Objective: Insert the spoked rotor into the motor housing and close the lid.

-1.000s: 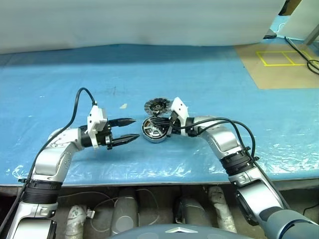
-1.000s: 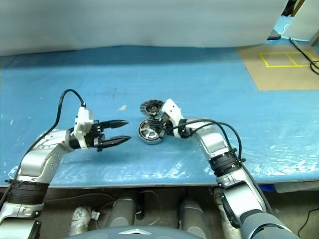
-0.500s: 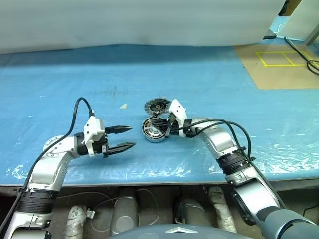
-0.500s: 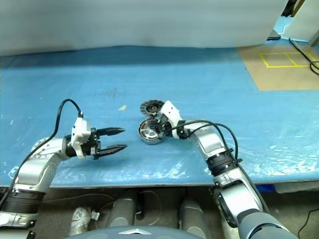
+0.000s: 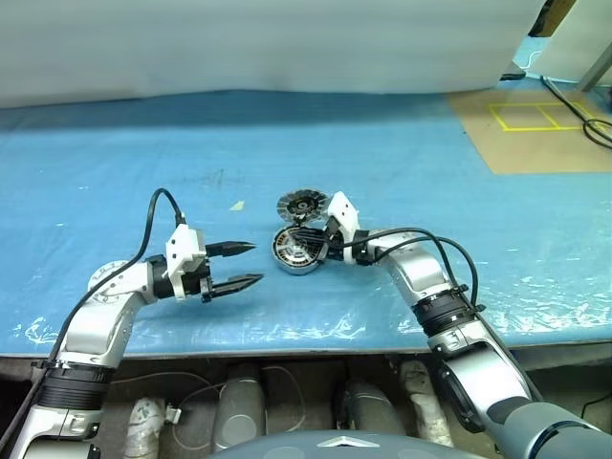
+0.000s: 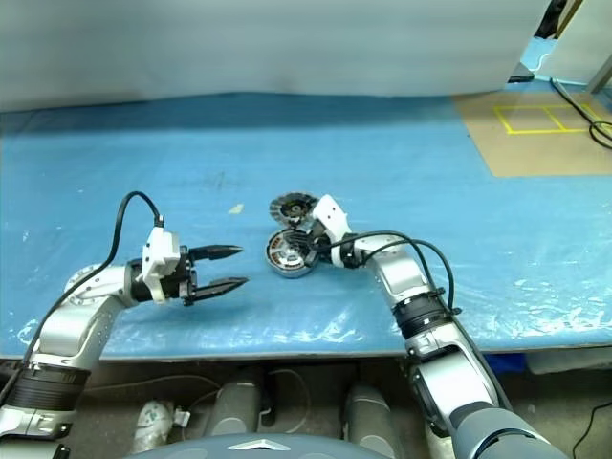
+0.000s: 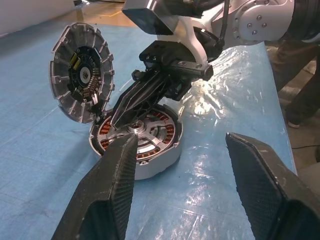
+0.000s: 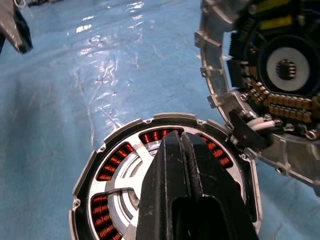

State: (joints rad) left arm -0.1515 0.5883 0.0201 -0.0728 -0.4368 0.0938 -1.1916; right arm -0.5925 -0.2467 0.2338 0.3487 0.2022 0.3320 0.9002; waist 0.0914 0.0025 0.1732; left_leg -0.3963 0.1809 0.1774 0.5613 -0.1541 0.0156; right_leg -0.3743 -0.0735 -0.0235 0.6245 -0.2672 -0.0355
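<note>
Black fingers of the right claw (image 7: pixel 131 116) are pressed together, their tips lying over the hub of the small flat light grey spoked rotor (image 8: pixel 131 172), which sits inside the round silver motor housing (image 5: pixel 295 251) with its ring of copper-orange windings. Just above it in the left eye view, the round grey ribbed-rim lid (image 5: pixel 301 204) stands tilted against the housing's edge, dark centre showing. Left of centre, the left claw (image 5: pixel 251 265) is spread and empty, apart from the housing, above the blue-covered table (image 5: pixel 402 153).

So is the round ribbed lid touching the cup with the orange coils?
Touching. In the left wrist view, the lid stands tilted on edge, its lower rim resting against the motor housing rim.
</note>
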